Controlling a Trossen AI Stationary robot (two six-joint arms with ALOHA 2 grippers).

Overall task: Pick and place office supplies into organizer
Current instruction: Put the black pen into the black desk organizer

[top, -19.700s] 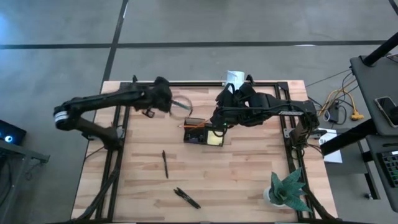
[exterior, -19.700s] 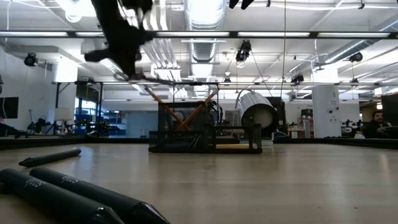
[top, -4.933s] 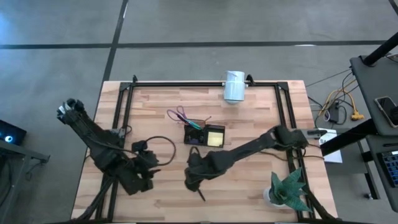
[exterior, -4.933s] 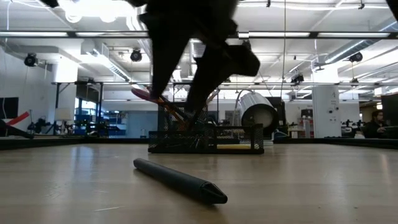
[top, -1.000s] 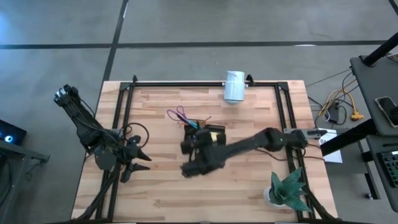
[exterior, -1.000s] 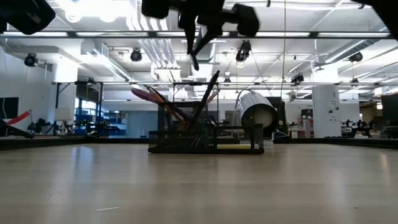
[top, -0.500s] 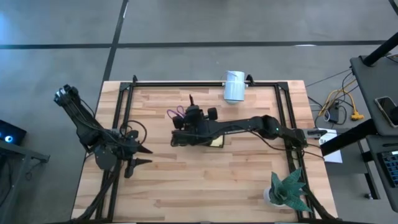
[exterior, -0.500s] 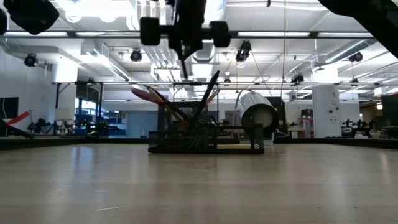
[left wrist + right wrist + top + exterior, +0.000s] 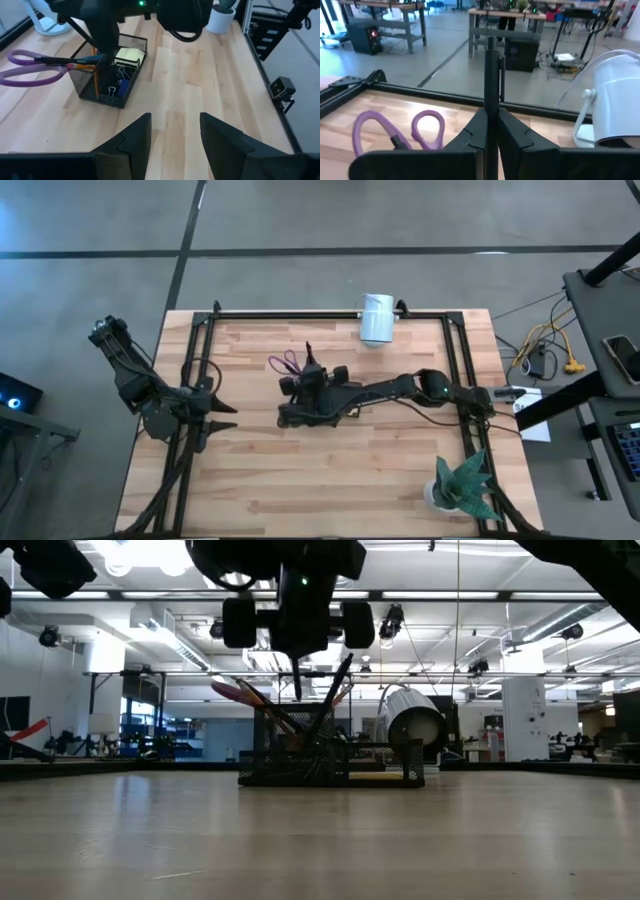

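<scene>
The black mesh organizer stands mid-table, mostly under my right arm in the high view. Purple-handled scissors and an orange pencil lean out of one compartment. A yellow sticky-note pad and binder clips lie in others. My right gripper hangs just above the organizer, shut on a black pen. A second dark pen leans in the organizer. My left gripper waits open at the table's left side. My right gripper pinches the black pen's barrel between its two fingers. The fingers point toward the table's far edge, and the pen runs on past their tips. The pen is lifted clear, its lower end hanging above the organizer's rim.
A white cylinder lies at the far edge behind the organizer. A green spiky plant stands at the near right corner. Black frame rails run along the far, left and right sides. Bare wood lies across the near half.
My right gripper has carried the pen from the table's middle toward the far edge, to a place over the organizer, turning as it went and then coming down a little. It has stayed shut on the pen. My left gripper has drifted slightly toward the far edge.
</scene>
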